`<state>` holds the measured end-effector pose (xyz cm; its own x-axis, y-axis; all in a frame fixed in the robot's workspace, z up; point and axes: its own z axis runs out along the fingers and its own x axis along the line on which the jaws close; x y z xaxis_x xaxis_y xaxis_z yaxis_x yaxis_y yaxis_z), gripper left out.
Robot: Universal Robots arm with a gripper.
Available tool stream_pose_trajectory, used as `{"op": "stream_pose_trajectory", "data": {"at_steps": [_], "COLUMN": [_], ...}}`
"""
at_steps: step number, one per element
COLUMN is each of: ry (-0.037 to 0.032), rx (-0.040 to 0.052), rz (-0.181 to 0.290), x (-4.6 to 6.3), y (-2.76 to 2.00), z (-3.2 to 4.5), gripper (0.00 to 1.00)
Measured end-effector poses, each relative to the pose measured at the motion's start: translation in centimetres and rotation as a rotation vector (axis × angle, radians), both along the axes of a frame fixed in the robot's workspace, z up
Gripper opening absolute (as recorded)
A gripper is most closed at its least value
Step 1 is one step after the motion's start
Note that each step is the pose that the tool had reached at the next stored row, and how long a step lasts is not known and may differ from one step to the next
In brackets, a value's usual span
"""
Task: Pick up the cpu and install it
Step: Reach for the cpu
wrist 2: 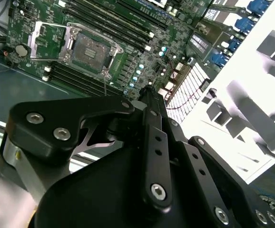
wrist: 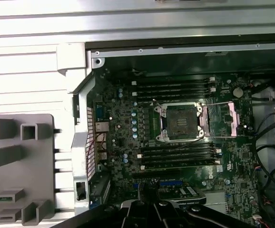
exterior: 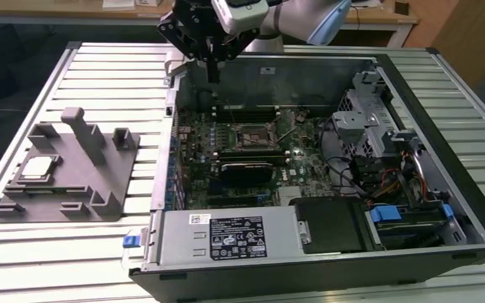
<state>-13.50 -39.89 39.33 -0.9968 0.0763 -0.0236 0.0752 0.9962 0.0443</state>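
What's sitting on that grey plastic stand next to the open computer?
The cpu lies flat on the grey stand, silvery plate up, toward the stand's side at the exterior view's left. Whatever is beneath the cpu is covered by it.

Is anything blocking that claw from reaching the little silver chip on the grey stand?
Nothing covers the small silver square chip. The black claw hangs above the metal computer case's edge, and the tall post of the grey plastic stand rises between them.
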Motion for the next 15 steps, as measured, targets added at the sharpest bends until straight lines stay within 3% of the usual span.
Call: {"op": "stream_pose_trajectory", "data": {"at_steps": [15], "ry": [-0.0004], "rx": [0.0], "rz": [0.0], "x": [-2.5], "y": [0.0], "z": [0.0], "gripper": [0.11]}}
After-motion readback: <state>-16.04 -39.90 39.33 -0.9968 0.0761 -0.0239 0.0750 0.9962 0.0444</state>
